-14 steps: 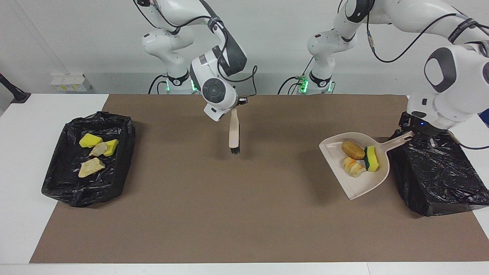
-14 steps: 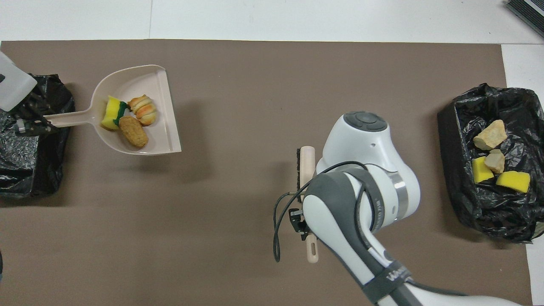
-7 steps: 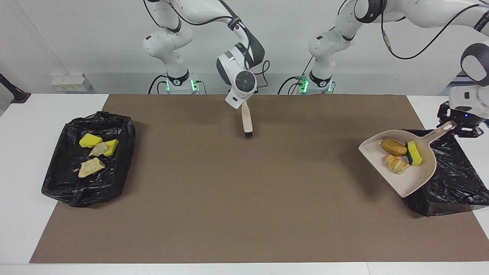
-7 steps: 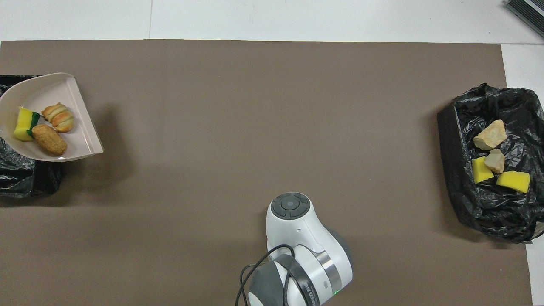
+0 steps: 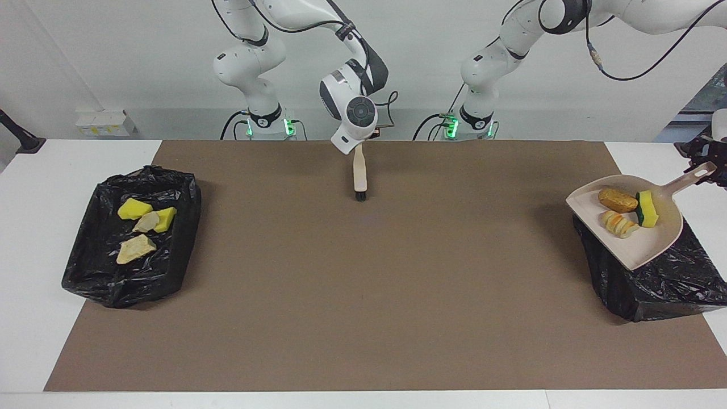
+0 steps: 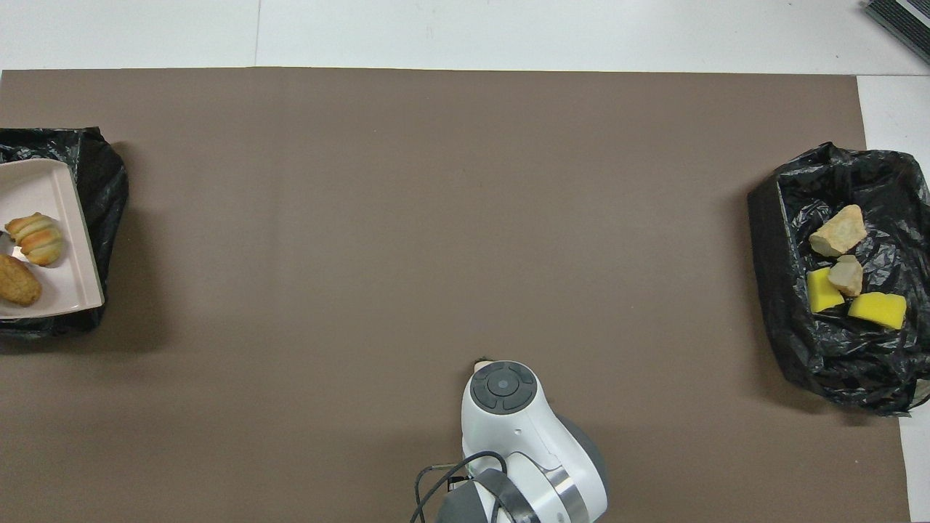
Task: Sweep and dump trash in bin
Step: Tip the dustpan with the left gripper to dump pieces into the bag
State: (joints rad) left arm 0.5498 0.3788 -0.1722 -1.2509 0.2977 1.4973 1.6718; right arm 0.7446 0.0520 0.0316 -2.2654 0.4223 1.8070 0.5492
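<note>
A: Where is the trash?

B: Split in two lots. Three pieces ride in the beige dustpan [image 5: 630,244]: a brown lump [image 5: 617,200], a striped bread-like lump [image 5: 619,224] and a yellow sponge chunk [image 5: 647,208]. The dustpan is up in the air over the black-lined bin [image 5: 653,284] at the left arm's end of the table [image 5: 34,318].

A: Who carries it?

B: The left end effector [image 5: 707,165], clamped on the dustpan's handle at the edge of the facing view.

A: And the rest?

B: Two yellow chunks [image 5: 134,209] and two tan lumps [image 5: 135,249] lie in the other black-lined bin [image 5: 96,272], at the right arm's end.

A: The right arm?

B: Its end effector [image 5: 360,149] is closed on the handle of a brush [image 5: 360,179], which hangs bristles down over the brown mat [image 5: 363,312], on the robots' side.
</note>
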